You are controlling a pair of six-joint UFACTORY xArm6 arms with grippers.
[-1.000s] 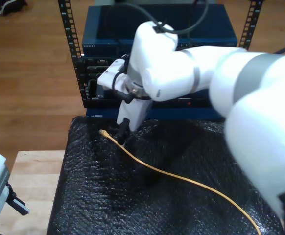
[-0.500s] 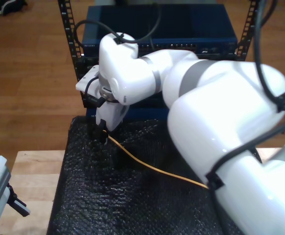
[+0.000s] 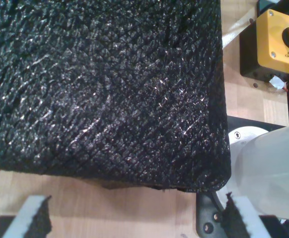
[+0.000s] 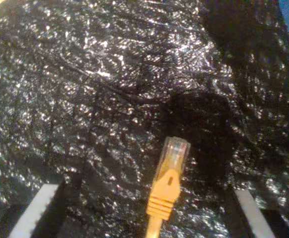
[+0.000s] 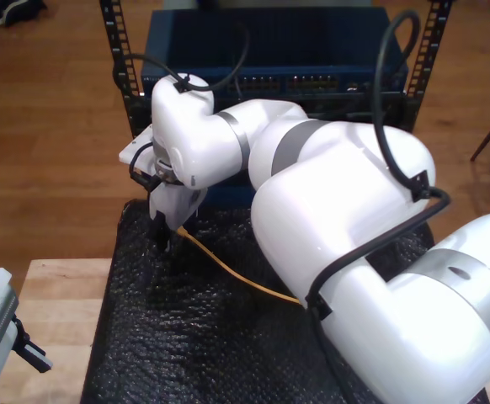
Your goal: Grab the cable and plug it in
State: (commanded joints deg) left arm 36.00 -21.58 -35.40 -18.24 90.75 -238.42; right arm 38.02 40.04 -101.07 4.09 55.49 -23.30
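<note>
Second wrist view: the cable lies on the black bubble-textured mat, its clear plug between the spread fingertips of my second gripper, which stands open with nothing held. In the exterior view this gripper hangs low over the cable's end near the mat's far edge, before the blue rack unit. My first gripper, jaws apart, holds nothing. Step in hand, as judged: the grasp. Next: close just behind the plug.
</note>
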